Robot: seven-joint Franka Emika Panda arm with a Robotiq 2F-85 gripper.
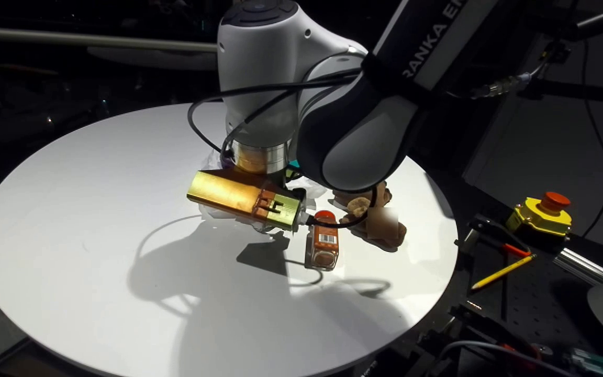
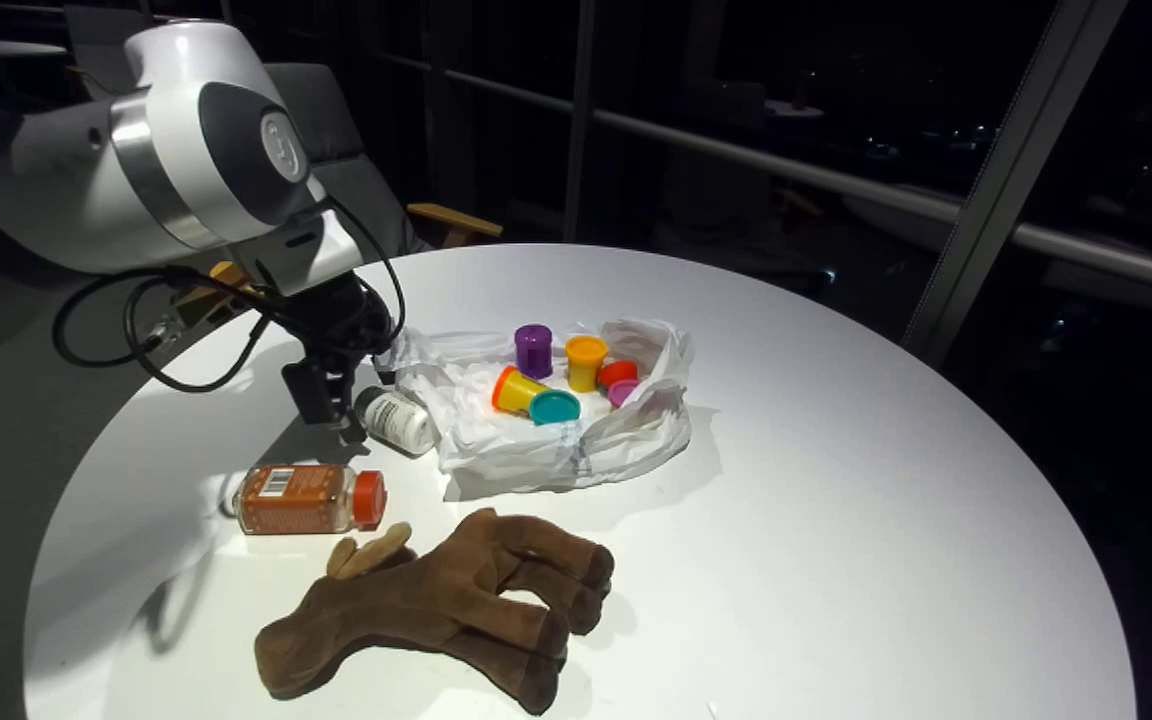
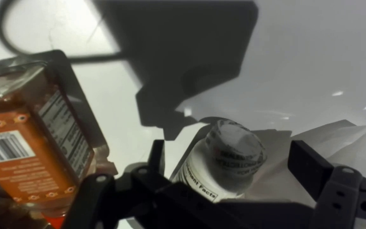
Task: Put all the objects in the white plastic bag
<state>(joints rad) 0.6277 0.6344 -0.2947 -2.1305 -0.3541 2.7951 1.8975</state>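
In an exterior view, a white bag (image 2: 626, 462) is sitting open on the surface (image 2: 886, 560), and bright little tubs (image 2: 584, 365) are resting inside it. A white bottle (image 2: 399, 421) is lying on its side just beside the bag, and the claw (image 2: 368, 407) is hanging low at one end of it. An orange jar (image 2: 298, 500) is lying near a brown stuffed toy (image 2: 431, 590), outside the bag. In an exterior view, the robot arm (image 1: 259, 84) is hiding much of the bag. In the wrist view, the claw's two fingers (image 3: 310, 168) are standing wide apart, and the bottle is showing between them.
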